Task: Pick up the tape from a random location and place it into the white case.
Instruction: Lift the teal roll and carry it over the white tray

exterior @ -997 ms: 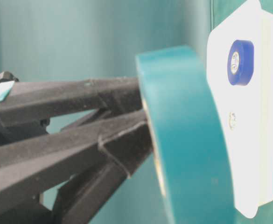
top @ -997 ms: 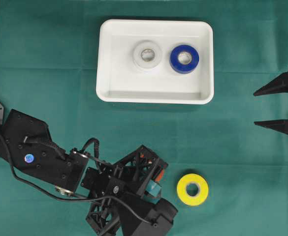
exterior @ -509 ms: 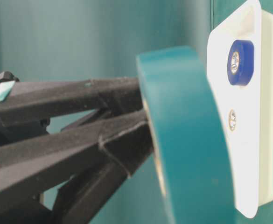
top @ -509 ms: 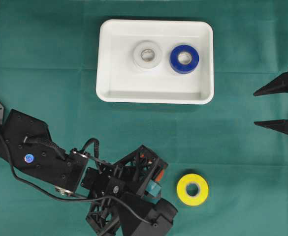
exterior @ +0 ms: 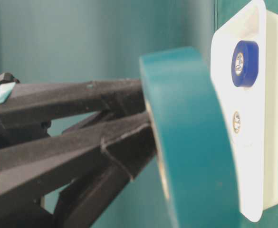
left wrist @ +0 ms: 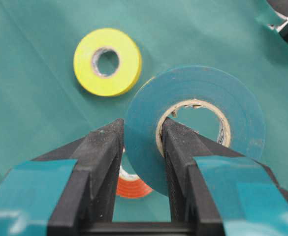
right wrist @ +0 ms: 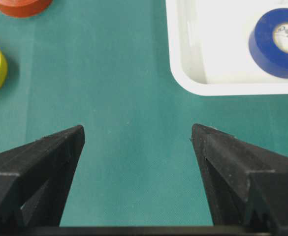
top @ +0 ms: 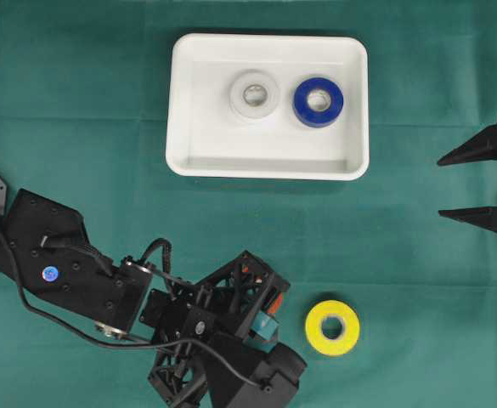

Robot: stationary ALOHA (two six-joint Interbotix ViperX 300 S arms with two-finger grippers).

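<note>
My left gripper (left wrist: 143,125) is shut on a teal tape roll (left wrist: 222,93), one finger inside its cardboard core and one against its outer wall. The roll (exterior: 191,142) hangs edge-on well above the cloth in the table-level view. From overhead this gripper (top: 263,321) sits at the front, left of a yellow tape roll (top: 332,327). The white case (top: 180,102) lies at the back and holds a whitish roll (top: 254,94) and a blue roll (top: 319,101). My right gripper (top: 442,186) stands open over bare cloth at the right edge, with nothing between its fingers.
An orange tape roll (left wrist: 131,184) lies on the cloth under the left gripper, partly hidden by the teal roll. The yellow roll (left wrist: 107,61) lies just beyond it. The right wrist view shows the case corner (right wrist: 193,83), the blue roll (right wrist: 279,42) and green cloth.
</note>
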